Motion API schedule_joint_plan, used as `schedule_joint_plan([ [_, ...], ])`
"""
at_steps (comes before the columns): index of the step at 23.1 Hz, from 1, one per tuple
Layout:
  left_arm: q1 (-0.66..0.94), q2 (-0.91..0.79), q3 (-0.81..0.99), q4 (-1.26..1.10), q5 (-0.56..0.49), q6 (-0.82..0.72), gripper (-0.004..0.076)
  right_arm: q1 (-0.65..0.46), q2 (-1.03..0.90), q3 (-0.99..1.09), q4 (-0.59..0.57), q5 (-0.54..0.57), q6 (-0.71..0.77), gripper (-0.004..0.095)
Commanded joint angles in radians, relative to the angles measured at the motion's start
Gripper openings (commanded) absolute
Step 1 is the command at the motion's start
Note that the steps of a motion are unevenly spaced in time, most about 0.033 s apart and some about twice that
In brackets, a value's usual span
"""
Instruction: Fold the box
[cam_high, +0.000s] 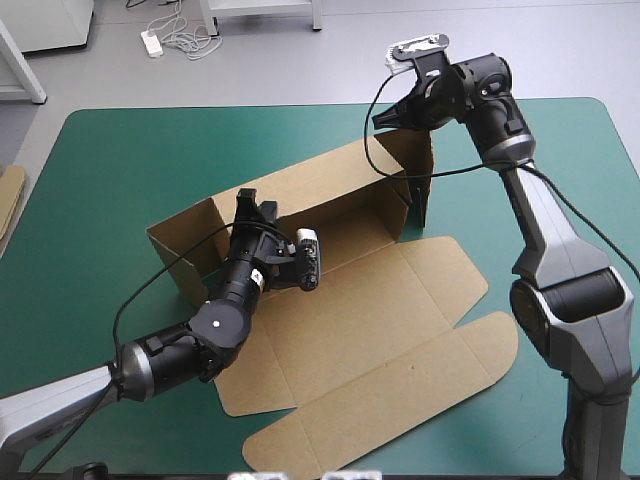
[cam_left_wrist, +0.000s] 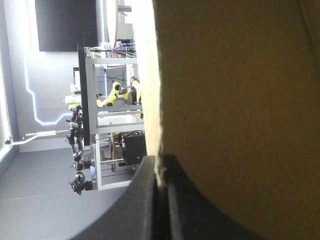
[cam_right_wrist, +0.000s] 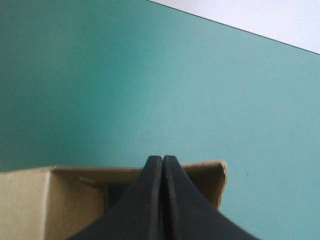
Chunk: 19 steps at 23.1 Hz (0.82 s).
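Box (cam_high: 400, 300) lies mid teal-green cover (cam_high: 120, 170), rear walls up, lid flat. L gripper (cam_left_wrist: 161, 164) clamps box wall near its left end; R gripper (cam_right_wrist: 163, 159) pressed together at its far-right corner. Step: wall tuck. Next: push end flap inward.

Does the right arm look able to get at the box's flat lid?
Probably yes: the lid lies flat beside that arm, nothing between them. The right gripper, shut at the far right corner of the box, would first have to swing back.
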Motion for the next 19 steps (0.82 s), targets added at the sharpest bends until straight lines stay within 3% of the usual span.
schedule_joint_plan([
  [1, -0.002, -0.029, -0.023, 0.034, 0.020, -0.011, -0.0009, 0.001, 0.022, -0.161, -0.021, -0.069, -0.006, 0.0001],
  [5, -0.002, -0.029, -0.023, 0.034, 0.020, -0.011, -0.0009, -0.003, 0.104, -0.251, -0.017, -0.063, -0.006, 0.0001],
  [19, -0.002, -0.029, -0.023, 0.034, 0.012, -0.011, -0.0009, -0.056, 0.094, -0.199, -0.001, 0.105, -0.011, 0.0001],
])
